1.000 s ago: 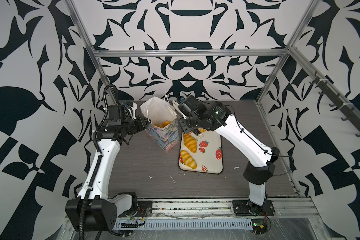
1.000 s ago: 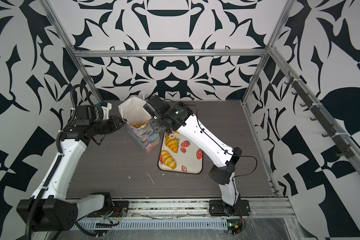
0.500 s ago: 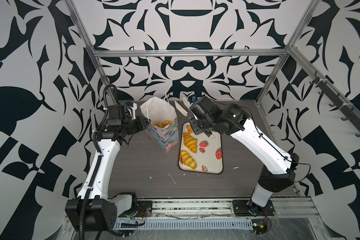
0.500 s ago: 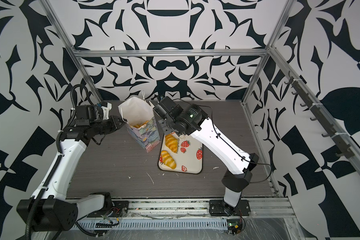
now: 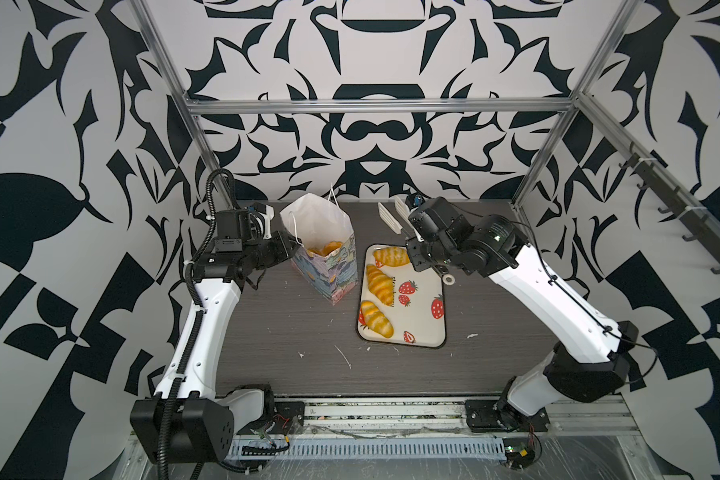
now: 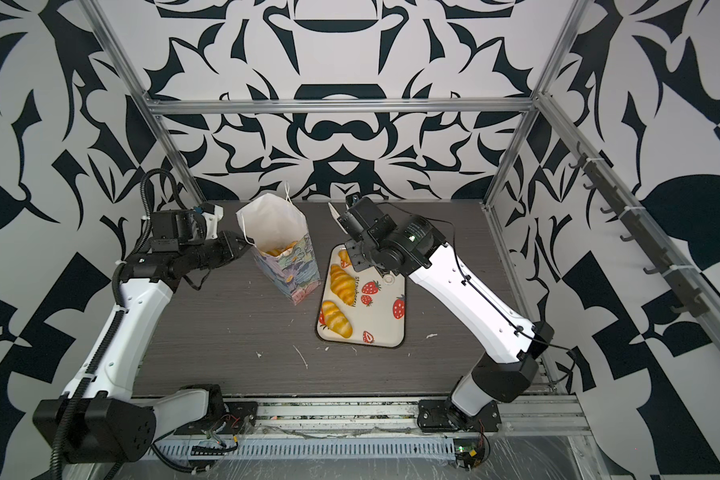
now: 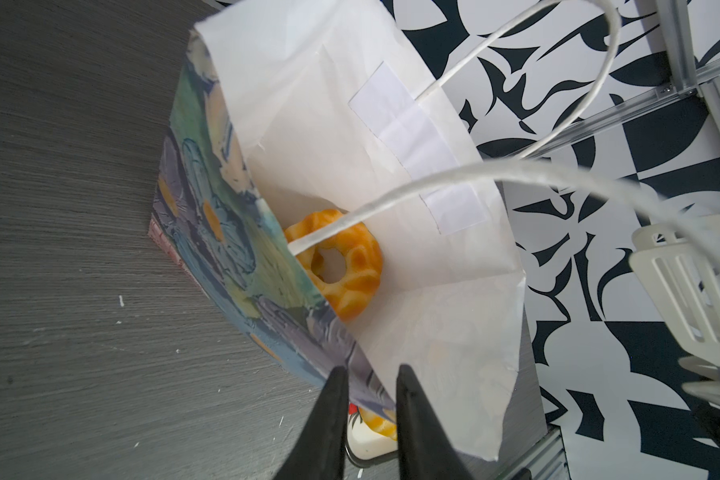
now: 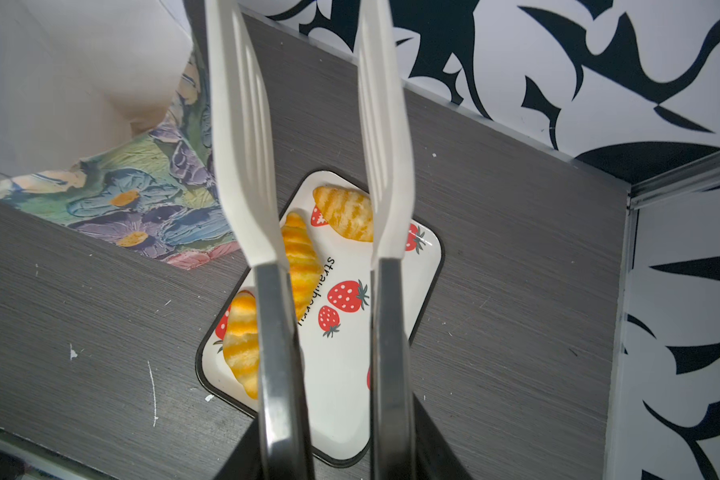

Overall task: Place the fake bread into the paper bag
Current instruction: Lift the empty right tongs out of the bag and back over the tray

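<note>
Three pieces of the fake bread (image 5: 380, 283), all croissants, lie on the tray (image 5: 429, 332), below the white blades of the tongs (image 5: 389, 216) that the right end effector (image 8: 337, 457) is closed around. The blades stand apart with nothing between them, raised over the tray's far end, and the farthest croissant (image 5: 390, 255) lies crosswise just to the near side of them. The left end effector (image 7: 370, 370) is slightly open by the left wall of the paper bag (image 5: 333, 270) at its rim, with no paper pinched between its black fingers. The bench (image 5: 287, 332) is dark grey with a wood grain, flecked with small white scraps and scratches. It is boxed in on the left, right and far sides by walls (image 5: 59, 124) in a bold black-and-white pattern, with an aluminium frame (image 5: 375, 106) at the corners — a slotted rail (image 5: 371, 449) runs along the near edge. The bag stands on its base just left of the tray, mouth open, white inside, with blue, purple and green painted flowers outside and white cord handles (image 7: 433, 178). Inside it lie a ring doughnut (image 7: 350, 266) and more golden pieces whose shapes cannot be told. The tray is cream with a dark rim and red strawberries — the croissants keep to its left half.
</note>
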Controlling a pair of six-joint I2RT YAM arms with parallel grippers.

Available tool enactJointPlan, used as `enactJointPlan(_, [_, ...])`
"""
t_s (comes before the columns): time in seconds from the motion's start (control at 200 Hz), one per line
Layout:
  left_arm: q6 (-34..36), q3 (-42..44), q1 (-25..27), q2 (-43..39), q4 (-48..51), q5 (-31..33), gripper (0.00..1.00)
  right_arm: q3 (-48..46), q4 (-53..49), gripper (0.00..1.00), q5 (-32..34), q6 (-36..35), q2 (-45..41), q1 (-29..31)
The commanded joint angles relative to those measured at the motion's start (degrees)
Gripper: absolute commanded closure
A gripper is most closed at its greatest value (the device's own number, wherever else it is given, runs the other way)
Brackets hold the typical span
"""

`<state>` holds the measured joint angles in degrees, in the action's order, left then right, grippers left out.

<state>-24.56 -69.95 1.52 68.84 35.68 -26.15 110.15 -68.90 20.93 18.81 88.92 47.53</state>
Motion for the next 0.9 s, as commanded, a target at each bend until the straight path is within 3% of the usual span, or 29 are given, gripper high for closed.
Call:
enactJointPlan(0.0, [0.4,0.21,0.13,-0.93,0.92,-0.29,0.76,-3.1,4.07,0.57,-1.23,1.58,-2.95,-1.83])
enactJointPlan(0.895, [0.43,0.52,0.15,-1.09,0.83,-0.39,0.76,-22.58,10.15,0.56,-9.28,5.48,-3.89,-4.46])
